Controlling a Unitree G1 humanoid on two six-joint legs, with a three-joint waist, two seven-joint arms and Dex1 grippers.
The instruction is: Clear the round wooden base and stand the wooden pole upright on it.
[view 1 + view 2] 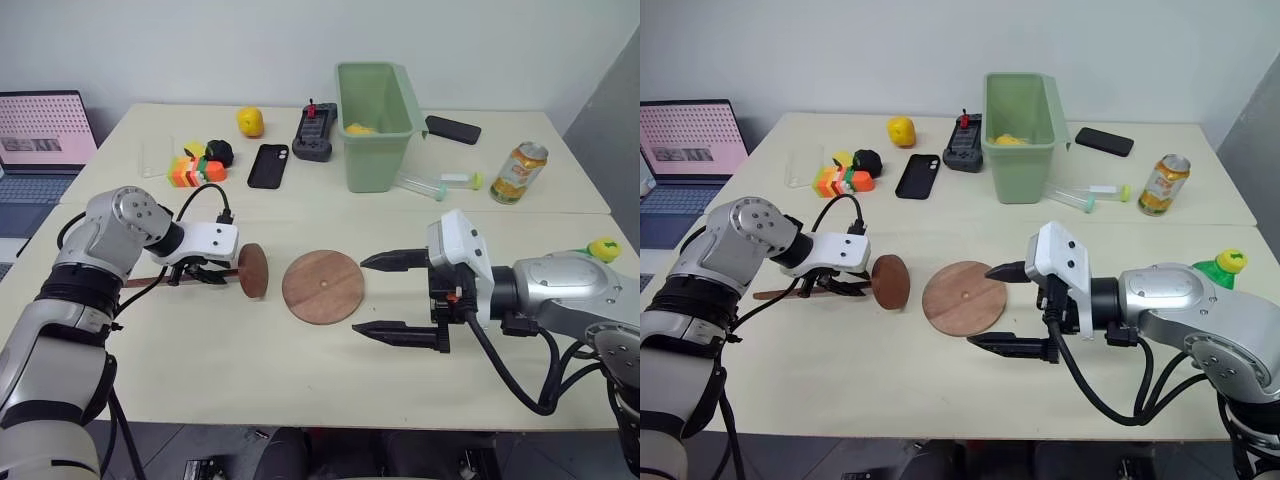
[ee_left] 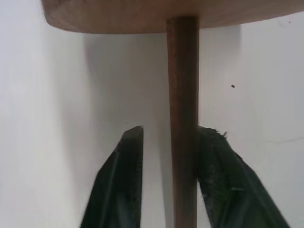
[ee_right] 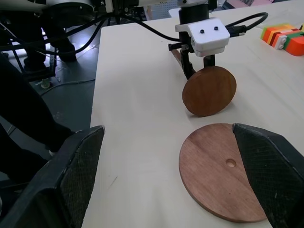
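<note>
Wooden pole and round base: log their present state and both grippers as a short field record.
base: round wooden base lies flat on the table, nothing on it, centre hole showing
pole: wooden pole lies on its side left of the base, its end disc on edge
left gripper: left gripper fingers either side of the rod, one touching, a gap at the other
right gripper: right gripper open, hovering beside the base
</note>
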